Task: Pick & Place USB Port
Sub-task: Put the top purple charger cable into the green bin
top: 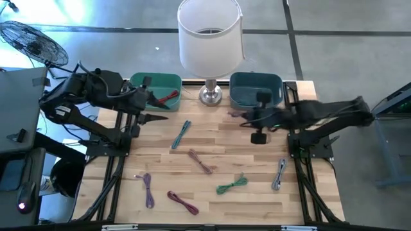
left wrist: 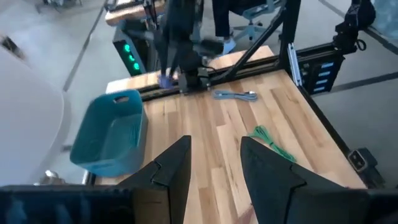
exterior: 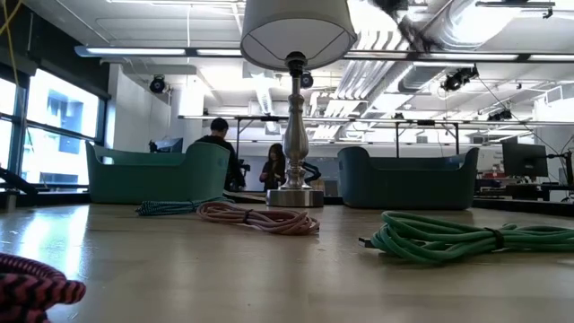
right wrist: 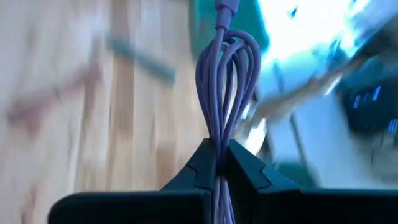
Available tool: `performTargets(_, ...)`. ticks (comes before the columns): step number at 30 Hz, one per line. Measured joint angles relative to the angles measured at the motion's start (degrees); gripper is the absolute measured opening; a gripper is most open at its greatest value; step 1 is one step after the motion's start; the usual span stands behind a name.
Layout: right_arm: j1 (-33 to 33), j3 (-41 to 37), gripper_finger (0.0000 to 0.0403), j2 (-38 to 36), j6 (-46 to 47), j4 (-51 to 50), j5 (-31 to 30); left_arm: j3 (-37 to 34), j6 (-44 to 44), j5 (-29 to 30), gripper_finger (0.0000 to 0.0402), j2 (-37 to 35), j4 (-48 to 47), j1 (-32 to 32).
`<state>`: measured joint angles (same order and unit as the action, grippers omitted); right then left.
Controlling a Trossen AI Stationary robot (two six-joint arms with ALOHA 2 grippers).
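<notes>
One purple cable [right wrist: 225, 68] clenched by right gripper [right wrist: 219, 163]; bring to left gripper [left wrist: 214, 163] (parted), let it close on the cable, then release.

Right gripper [right wrist: 219, 163]: dark fingers [right wrist: 198, 167] pinched tight on a coiled purple cable [right wrist: 227, 74], loops standing out beyond the tips. Wooden bench [right wrist: 74, 112] behind, blurred. Two streaked cables on it, one greyish [right wrist: 140, 59], one pinkish [right wrist: 53, 96]. Teal bin [right wrist: 202, 15] beyond.
</notes>
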<state>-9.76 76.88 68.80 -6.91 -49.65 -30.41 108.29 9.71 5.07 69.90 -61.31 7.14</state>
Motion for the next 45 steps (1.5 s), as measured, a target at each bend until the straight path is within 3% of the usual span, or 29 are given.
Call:
performTargets(5, -5.0, 7.9, 0.0010, -0.6, -6.9, 4.6, -2.2, 0.0, 6.9, 1.7, 0.0136, 0.8, 2.3, 0.0)
performTargets(11, -7.5, 10.4, 0.0010, 2.9, -14.8, 10.3, -1.2, 0.0, 13.3, 2.2, 0.0139, 2.2, 5.4, 0.0)
performTargets(16, -7.4, 10.4, 0.0010, 5.5, -23.2, 16.1, 1.8, 0.0, 14.5, 8.9, 0.0182, 2.6, 6.2, -0.1)
performTargets(19, -6.7, 10.4, 0.0010, 5.7, -27.4, 19.1, 2.5, 0.0, 14.5, 9.2, 0.0220, 2.7, 7.7, -0.1)
performTargets(23, -5.3, 10.4, 0.0010, 5.6, -31.9, 25.0, 3.2, 0.0, 14.6, 6.7, 0.0253, 2.7, 10.0, 0.0)
performTargets(30, -2.5, 10.5, 0.0010, 5.8, -35.6, 33.4, 10.8, 0.0, 14.0, 0.3, 0.0259, 5.6, 18.4, 0.0)
performTargets(35, -1.3, 10.5, 0.0010, 6.4, -35.6, 34.3, 14.4, 0.0, 13.8, -0.6, 0.0260, 8.2, 22.2, 0.0)
performTargets(45, -1.1, 10.5, 0.0010, 8.0, -36.1, 35.4, 14.7, 0.0, 12.5, -5.8, 0.0260, 11.5, 28.3, 0.0)
